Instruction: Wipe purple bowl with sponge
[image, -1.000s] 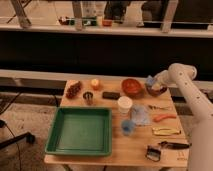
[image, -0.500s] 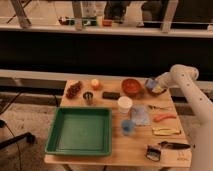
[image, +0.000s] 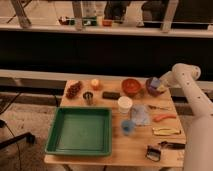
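Note:
The purple bowl stands at the back right of the wooden table. My gripper is at the end of the white arm that reaches in from the right. It sits down in or right over the bowl. A small yellowish patch at the bowl's right rim looks like the sponge under the gripper. The gripper hides most of it.
A red-brown bowl stands just left of the purple one. Also on the table are a white cup, a pale blue cloth, a blue cup, a green tray, grapes, an orange and utensils along the right edge.
The gripper has shifted slightly down and to the right at the purple bowl. Nothing else on the table has moved.

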